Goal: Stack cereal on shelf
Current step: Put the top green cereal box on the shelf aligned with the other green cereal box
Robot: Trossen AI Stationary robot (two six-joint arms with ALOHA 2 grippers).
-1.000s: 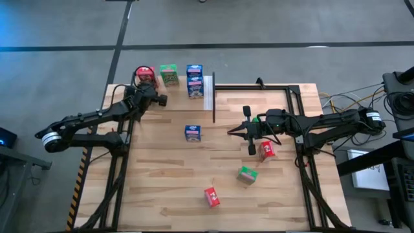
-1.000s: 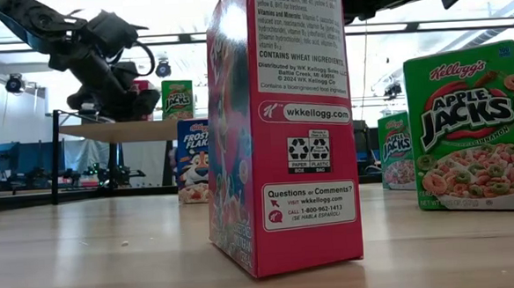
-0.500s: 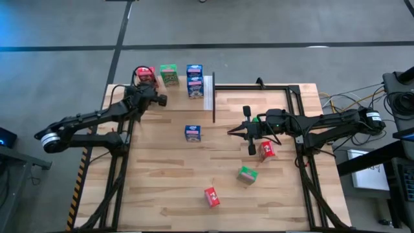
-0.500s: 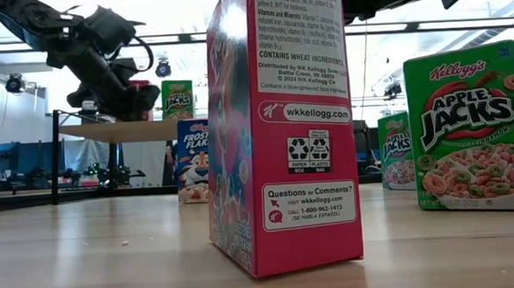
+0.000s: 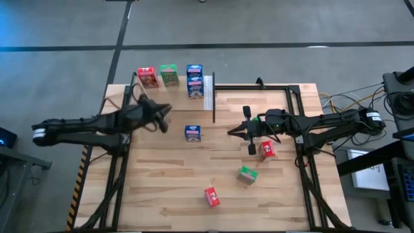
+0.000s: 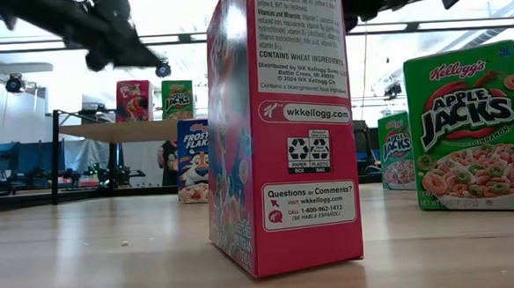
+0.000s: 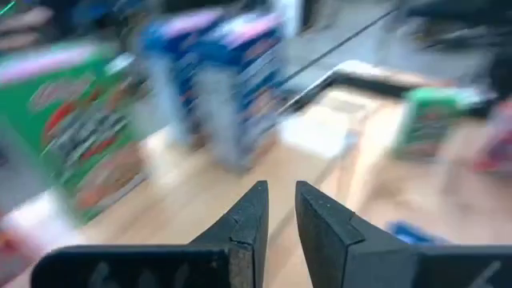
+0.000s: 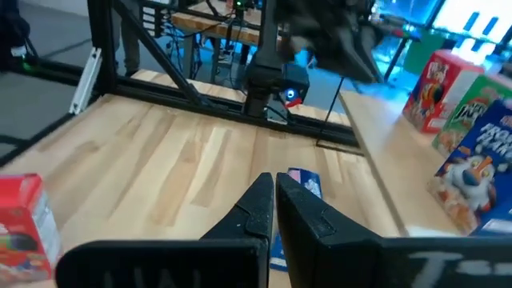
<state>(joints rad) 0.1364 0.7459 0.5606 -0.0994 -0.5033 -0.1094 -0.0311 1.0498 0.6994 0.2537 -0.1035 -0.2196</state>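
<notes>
Left jaws [image 5: 165, 118] nearly closed, a thin gap and nothing in them; they have pulled back off the shelf [image 5: 208, 92] since a moment ago, leaving the red cereal box [image 5: 147, 77] standing beside the green box [image 5: 169, 75] and two blue boxes [image 5: 194, 80]; right jaws [image 5: 248, 131] pressed together, empty, unmoved over the counter [image 5: 162, 188], well to the right of a lone blue box [image 5: 193, 133].
</notes>
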